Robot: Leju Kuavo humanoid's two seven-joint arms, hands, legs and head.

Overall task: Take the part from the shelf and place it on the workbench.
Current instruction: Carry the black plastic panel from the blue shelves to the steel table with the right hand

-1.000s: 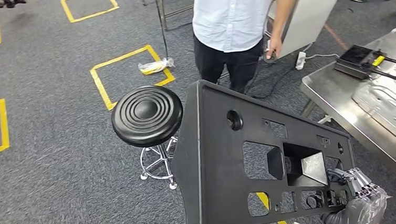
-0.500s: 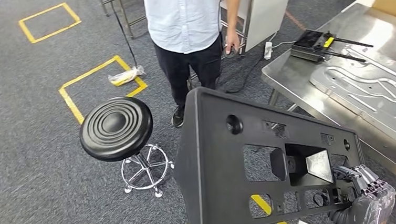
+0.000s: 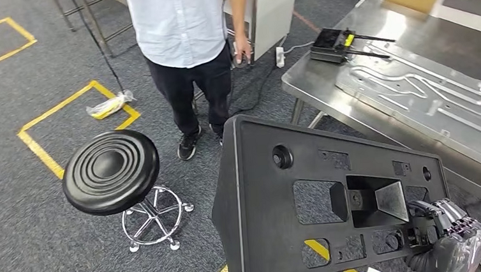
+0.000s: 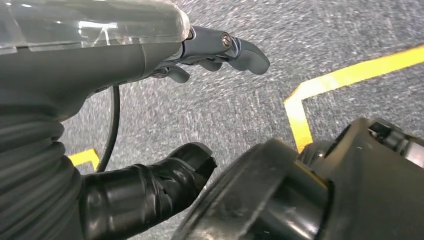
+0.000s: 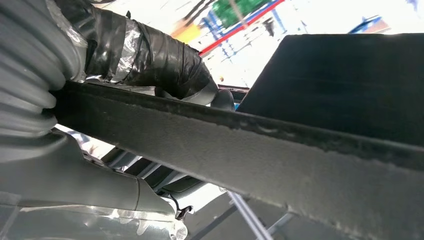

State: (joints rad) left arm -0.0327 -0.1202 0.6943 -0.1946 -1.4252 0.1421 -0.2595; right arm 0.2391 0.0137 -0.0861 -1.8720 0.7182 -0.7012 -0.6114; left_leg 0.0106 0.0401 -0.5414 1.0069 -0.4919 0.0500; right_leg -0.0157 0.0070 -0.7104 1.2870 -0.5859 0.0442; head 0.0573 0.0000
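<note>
Grey carpet (image 3: 38, 208), yellow tape. Right hand (image 3: 446, 237) grips flat black plastic part (image 3: 263, 217) w/ cutouts by its edge; left hand (image 4: 165, 65) fingers spread, holding nothing.

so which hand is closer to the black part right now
Right. The right hand grips the black part at its lower right corner. The left hand hangs over the carpet, holding nothing.
</note>
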